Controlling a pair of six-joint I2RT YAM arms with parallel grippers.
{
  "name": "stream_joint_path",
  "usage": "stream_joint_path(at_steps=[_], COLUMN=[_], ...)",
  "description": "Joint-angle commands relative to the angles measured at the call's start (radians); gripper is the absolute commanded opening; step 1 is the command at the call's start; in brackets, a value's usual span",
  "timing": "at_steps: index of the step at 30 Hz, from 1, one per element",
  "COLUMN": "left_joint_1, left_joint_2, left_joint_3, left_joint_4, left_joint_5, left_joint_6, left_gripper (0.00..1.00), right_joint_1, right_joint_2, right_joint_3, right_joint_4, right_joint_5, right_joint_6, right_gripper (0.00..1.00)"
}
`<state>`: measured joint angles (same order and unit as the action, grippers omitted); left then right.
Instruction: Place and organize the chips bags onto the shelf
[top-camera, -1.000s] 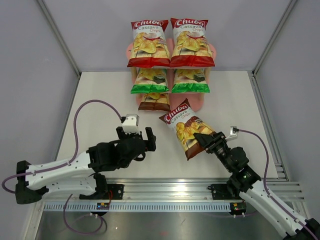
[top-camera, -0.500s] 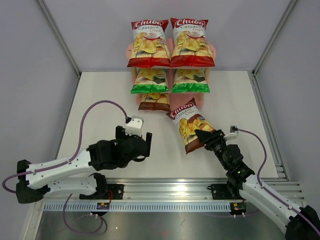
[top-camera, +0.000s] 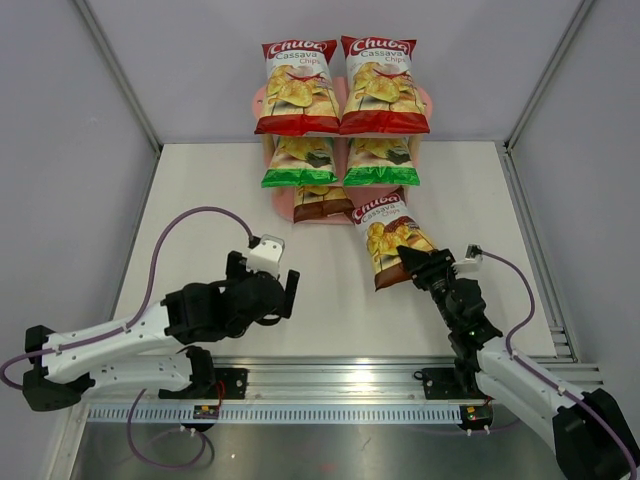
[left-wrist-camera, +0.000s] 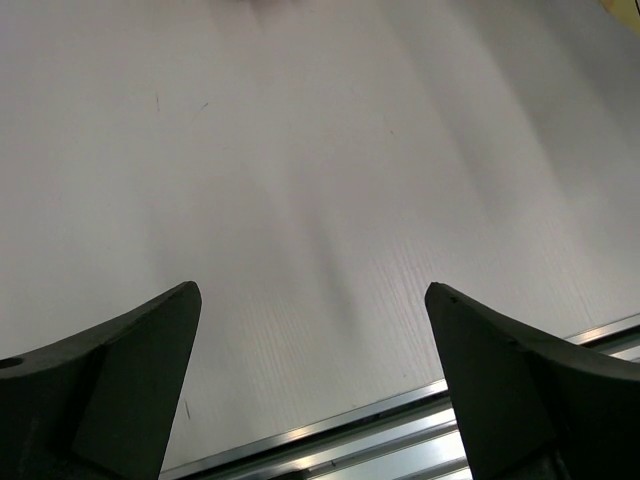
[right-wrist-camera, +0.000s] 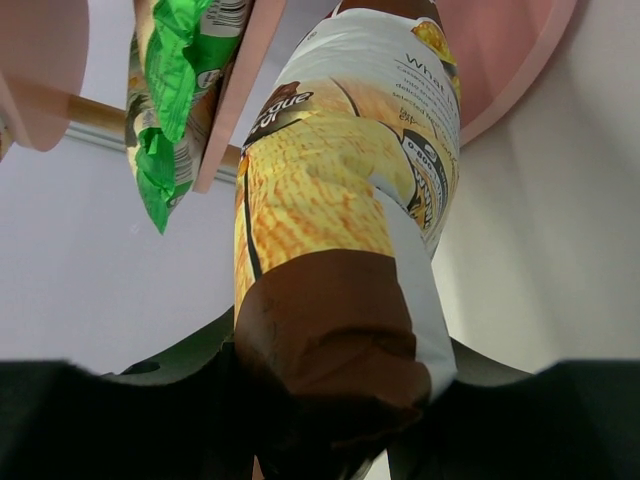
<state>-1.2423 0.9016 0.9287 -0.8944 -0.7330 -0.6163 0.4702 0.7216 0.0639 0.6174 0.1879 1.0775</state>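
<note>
Right gripper (top-camera: 415, 262) pinching dark-brown glossy chips bag (top-camera: 388, 238) should slide it level onto pink wooden-edged shelf's (top-camera: 428, 102) bottom board; left gripper (left-wrist-camera: 310, 295) gapes wide.

White links (top-camera: 100, 345), black joints (top-camera: 215, 305) and purple cables (top-camera: 170, 222) lead to the black left pincer (left-wrist-camera: 311, 292) and right pincer (top-camera: 410, 260).

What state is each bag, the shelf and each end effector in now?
Left red bag, right red bag: on top tier.
Left green bag, right green bag: on middle tier.
Shelved brown bag: on bottom tier, left side.
Held brown bag: gripped at bottom end, tilted, top at bottom tier's right side.
Right end effector: shut on held brown bag.
Left end effector: open, empty.
Shelf: upright.
</note>
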Motion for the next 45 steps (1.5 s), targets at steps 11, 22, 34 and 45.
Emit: stream_joint_path(at_steps=[11, 22, 34, 45], left_joint_1=[0.003, 0.003, 0.001, 0.003], left_joint_2=[-0.007, -0.038, -0.058, -0.059], left_joint_3=[-0.019, -0.022, -0.030, -0.027], left_joint_4=[0.051, 0.029, 0.032, 0.029], left_joint_5=[-0.005, -0.003, 0.000, 0.004], left_joint_6=[0.036, 0.021, 0.020, 0.021], left_gripper=[0.99, 0.99, 0.99, 0.99], right_joint_1=[-0.007, -0.010, -0.010, -0.018], right_joint_2=[-0.085, 0.145, 0.202, 0.340], right_joint_3=[0.060, 0.073, 0.108, 0.129], right_joint_4=[0.090, 0.346, 0.369, 0.502], right_joint_5=[0.013, -0.018, -0.001, -0.016], right_joint_6=[0.033, 0.055, 0.039, 0.064], right_gripper=[0.25, 0.25, 0.25, 0.24])
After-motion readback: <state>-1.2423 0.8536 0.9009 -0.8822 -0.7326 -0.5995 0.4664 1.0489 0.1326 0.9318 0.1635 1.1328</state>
